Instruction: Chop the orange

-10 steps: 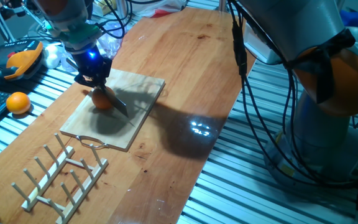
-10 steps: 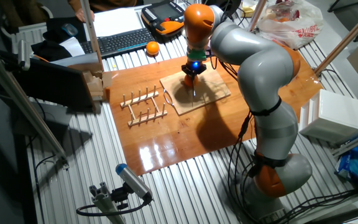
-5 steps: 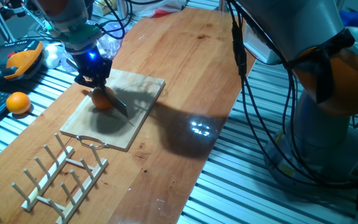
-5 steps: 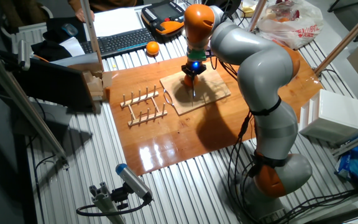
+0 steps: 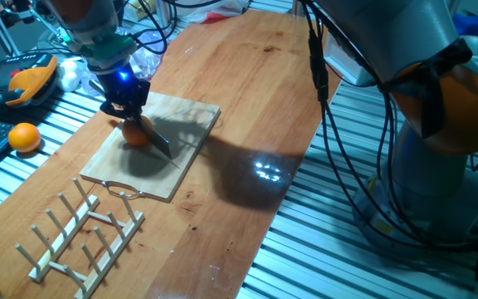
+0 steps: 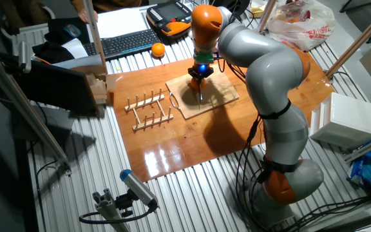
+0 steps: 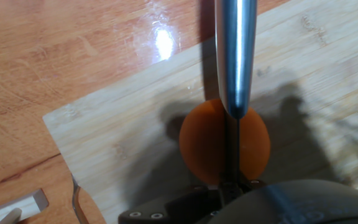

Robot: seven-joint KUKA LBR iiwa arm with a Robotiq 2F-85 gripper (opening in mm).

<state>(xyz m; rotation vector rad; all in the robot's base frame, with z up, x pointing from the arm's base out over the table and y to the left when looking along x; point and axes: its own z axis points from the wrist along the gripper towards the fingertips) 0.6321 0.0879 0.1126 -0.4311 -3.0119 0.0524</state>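
In the hand view the gripper (image 7: 232, 186) is pinched on a knife (image 7: 234, 56), whose blade runs straight away from the hand across the middle of the orange (image 7: 204, 146); the orange lies directly under the blade on the cutting board (image 5: 185, 133); the cut calls for pressing straight down; the second orange (image 5: 24, 136) lies well apart, off the table (image 5: 247, 75)

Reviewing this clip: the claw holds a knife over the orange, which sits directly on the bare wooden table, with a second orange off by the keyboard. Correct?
Not quite. The orange sits on the cutting board, not the bare table; the hand view shows the board under it. The rest holds: the claw grips the knife over it, and the second orange lies off by the keyboard.
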